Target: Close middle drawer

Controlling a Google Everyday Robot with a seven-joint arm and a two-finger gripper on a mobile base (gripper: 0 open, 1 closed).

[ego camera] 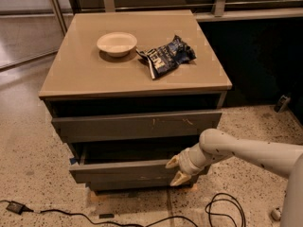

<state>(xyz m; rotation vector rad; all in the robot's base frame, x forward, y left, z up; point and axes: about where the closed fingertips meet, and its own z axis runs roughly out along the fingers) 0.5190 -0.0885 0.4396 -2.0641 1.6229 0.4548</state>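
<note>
The middle drawer (123, 170) is a wide grey drawer with a plain front. It stands pulled out a little from the cabinet, with a dark gap above it. My gripper (174, 170) is at the right part of that drawer front. Its two yellowish fingertips (171, 162) are spread apart, one above the other, and rest against the front. They hold nothing. My pale arm (246, 152) reaches in from the right edge of the view.
Above it is a grey drawer front with pale scratch marks (137, 125). The tan cabinet top (85, 74) carries a white bowl (117, 43) and a dark chip bag (165, 57). Black cables (222, 209) lie on the speckled floor in front.
</note>
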